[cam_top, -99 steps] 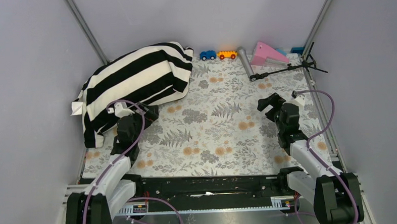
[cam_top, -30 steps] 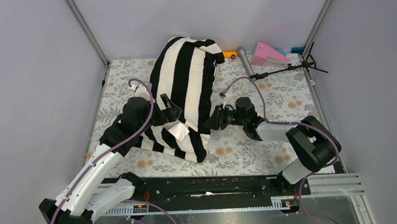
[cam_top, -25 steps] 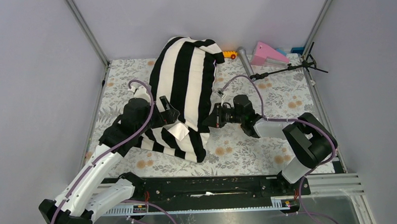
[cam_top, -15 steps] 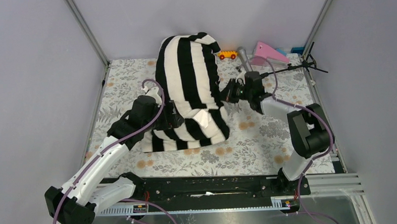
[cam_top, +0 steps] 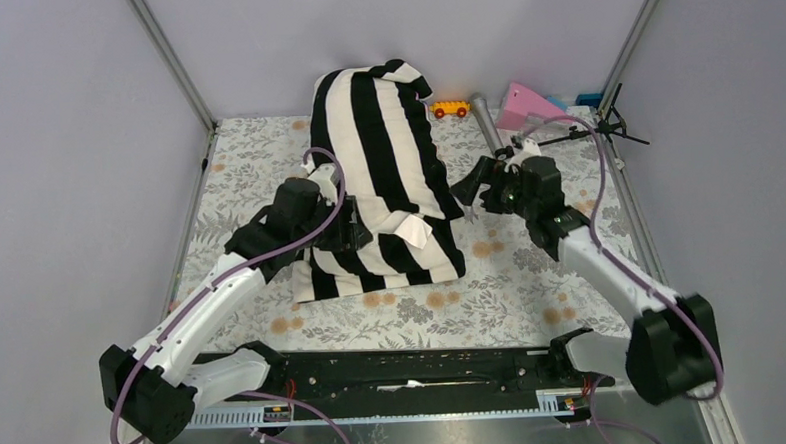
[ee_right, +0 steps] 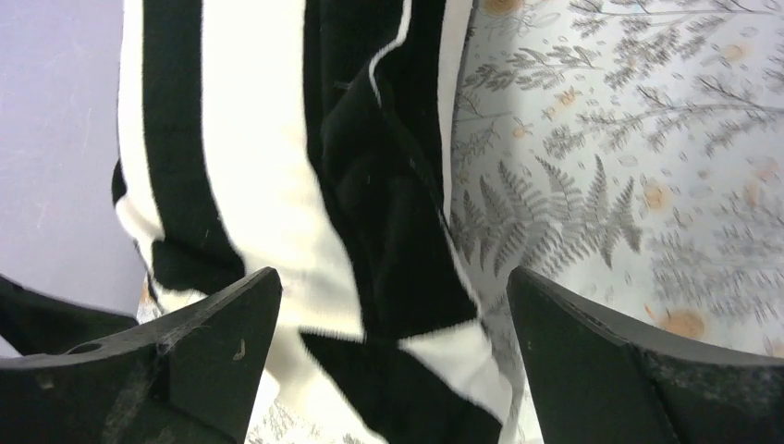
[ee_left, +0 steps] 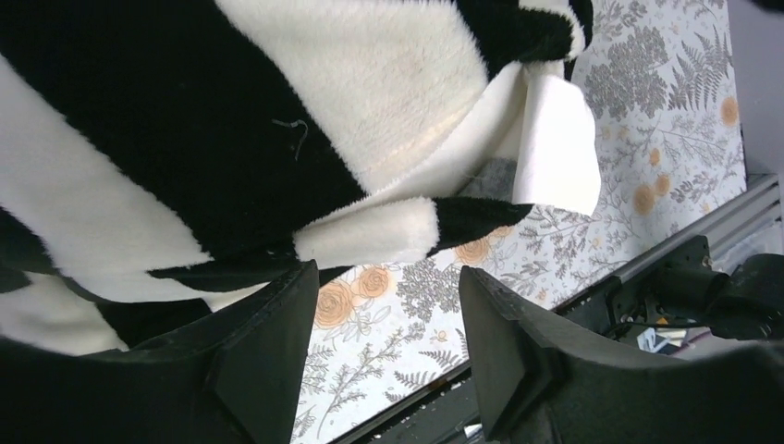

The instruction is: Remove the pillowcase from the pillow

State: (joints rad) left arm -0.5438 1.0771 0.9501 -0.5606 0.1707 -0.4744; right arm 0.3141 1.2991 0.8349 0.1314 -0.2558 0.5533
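Observation:
The black and white striped pillowcase (cam_top: 379, 173) lies as a long bundle from the back wall toward the middle of the floral table. The pillow is hidden inside it. A white tag (cam_top: 407, 228) sticks out near its front end. My left gripper (cam_top: 357, 230) sits at the bundle's lower left edge. In the left wrist view the left gripper (ee_left: 386, 271) is open, with striped fabric (ee_left: 277, 139) just past the fingertips and only tablecloth between them. My right gripper (cam_top: 473, 185) hangs wide open just right of the bundle. The right gripper (ee_right: 393, 275) faces the stripes (ee_right: 277, 166).
An orange toy car (cam_top: 450, 108), a grey cylinder (cam_top: 485, 120), a pink wedge (cam_top: 527, 104) and a black stand (cam_top: 585, 129) lie along the back right. Grey walls close in the table on three sides. A black rail (cam_top: 405, 367) runs along the front edge.
The striped bundle has stretched toward the back wall and straightened. My right gripper let go, opened wide and drew back to the right. My left gripper shifted right and narrowed somewhat.

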